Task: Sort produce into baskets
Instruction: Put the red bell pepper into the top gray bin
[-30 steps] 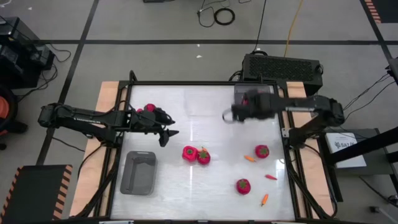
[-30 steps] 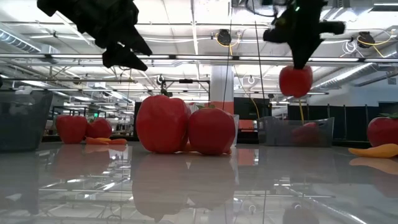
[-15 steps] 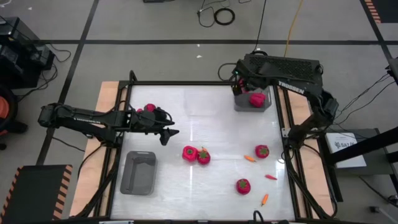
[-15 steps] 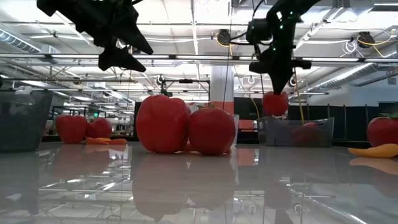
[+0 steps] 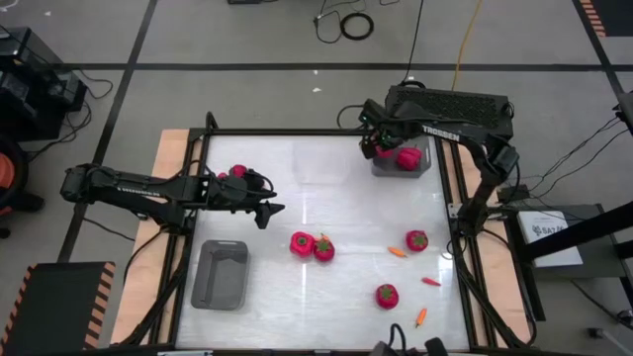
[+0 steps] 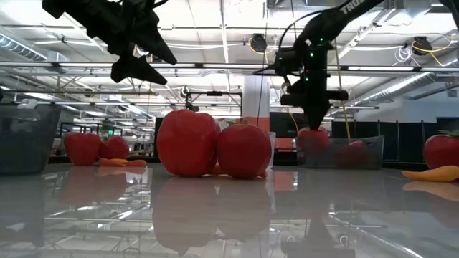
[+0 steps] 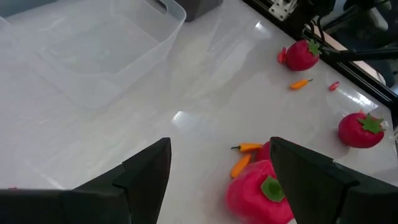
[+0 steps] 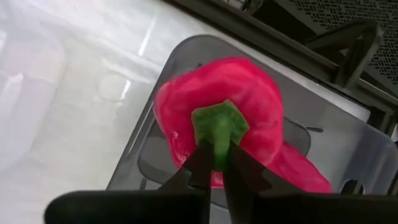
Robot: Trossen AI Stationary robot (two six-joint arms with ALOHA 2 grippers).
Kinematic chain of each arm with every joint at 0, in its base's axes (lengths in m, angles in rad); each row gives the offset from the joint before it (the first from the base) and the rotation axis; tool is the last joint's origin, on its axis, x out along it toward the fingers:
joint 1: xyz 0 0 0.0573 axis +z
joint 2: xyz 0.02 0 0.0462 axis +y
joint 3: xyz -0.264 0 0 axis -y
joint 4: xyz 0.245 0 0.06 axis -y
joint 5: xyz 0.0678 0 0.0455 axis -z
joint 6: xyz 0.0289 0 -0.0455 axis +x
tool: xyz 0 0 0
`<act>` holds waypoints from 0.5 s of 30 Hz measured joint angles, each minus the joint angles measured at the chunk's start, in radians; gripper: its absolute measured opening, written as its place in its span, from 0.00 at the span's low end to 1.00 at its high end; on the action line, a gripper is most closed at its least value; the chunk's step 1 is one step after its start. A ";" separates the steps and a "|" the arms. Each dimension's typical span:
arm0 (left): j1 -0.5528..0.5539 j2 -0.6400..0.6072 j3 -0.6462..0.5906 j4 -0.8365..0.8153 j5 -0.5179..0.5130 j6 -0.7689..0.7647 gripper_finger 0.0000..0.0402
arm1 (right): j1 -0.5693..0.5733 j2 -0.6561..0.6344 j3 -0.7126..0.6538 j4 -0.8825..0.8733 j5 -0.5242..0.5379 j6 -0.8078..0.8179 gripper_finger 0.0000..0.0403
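Observation:
My right gripper (image 5: pixel 382 148) is shut on a red fruit (image 8: pixel 217 118) inside the grey basket (image 5: pixel 420 166) at the table's far right. A second red fruit (image 8: pixel 301 174) lies in that basket. My left gripper (image 5: pixel 265 211) hangs open and empty above the table's left half; in its wrist view (image 7: pixel 217 168) two touching red fruits (image 7: pixel 258 193) lie ahead. Those two fruits (image 5: pixel 313 245) rest mid-table. Two more red fruits (image 5: pixel 416 240) (image 5: pixel 386 295) and three small peppers (image 5: pixel 398 252) (image 5: pixel 430 282) (image 5: pixel 420 317) lie at the right. A second grey basket (image 5: pixel 221 274) stands at the near left. My right gripper pinches the fruit's green stem (image 8: pixel 219 127) between its two fingertips, from above, pointing down. The fruit hangs upright below the fingers, within the basket's walls (image 6: pixel 312 137). Whether its underside rests on the basket floor, I cannot tell.
A clear plastic tub (image 7: pixel 93 43) stands at the far middle of the table. More red fruits (image 5: pixel 237 173) lie by the far left edge, beside the left arm. A black box (image 5: pixel 450 104) sits beyond the table's far right corner.
My right gripper has carried the red fruit toward the table's far right corner and down into the grey basket, staying shut on it. The fruit has stayed upright, hanging below the fingers.

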State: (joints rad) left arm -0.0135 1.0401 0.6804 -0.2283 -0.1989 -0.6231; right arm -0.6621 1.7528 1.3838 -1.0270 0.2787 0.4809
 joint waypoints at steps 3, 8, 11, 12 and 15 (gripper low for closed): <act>0.000 0.000 0.000 0.000 0.000 0.000 0.69 | 0.000 0.015 0.000 -0.002 0.000 -0.004 0.08; 0.000 0.000 0.000 0.001 0.000 0.006 0.69 | 0.000 0.008 0.000 0.000 0.000 -0.004 0.17; 0.000 0.000 0.000 0.003 0.001 0.034 0.69 | 0.000 -0.003 0.000 -0.012 0.001 -0.008 0.22; 0.000 0.000 0.000 0.003 0.002 0.044 0.69 | 0.000 -0.008 0.000 -0.021 0.002 -0.007 0.24; 0.000 0.000 0.000 0.003 0.005 0.082 0.69 | 0.002 -0.036 0.000 -0.059 -0.017 0.026 0.29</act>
State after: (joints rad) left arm -0.0135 1.0401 0.6804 -0.2256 -0.1940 -0.5412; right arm -0.6601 1.7169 1.3834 -1.0862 0.2612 0.5070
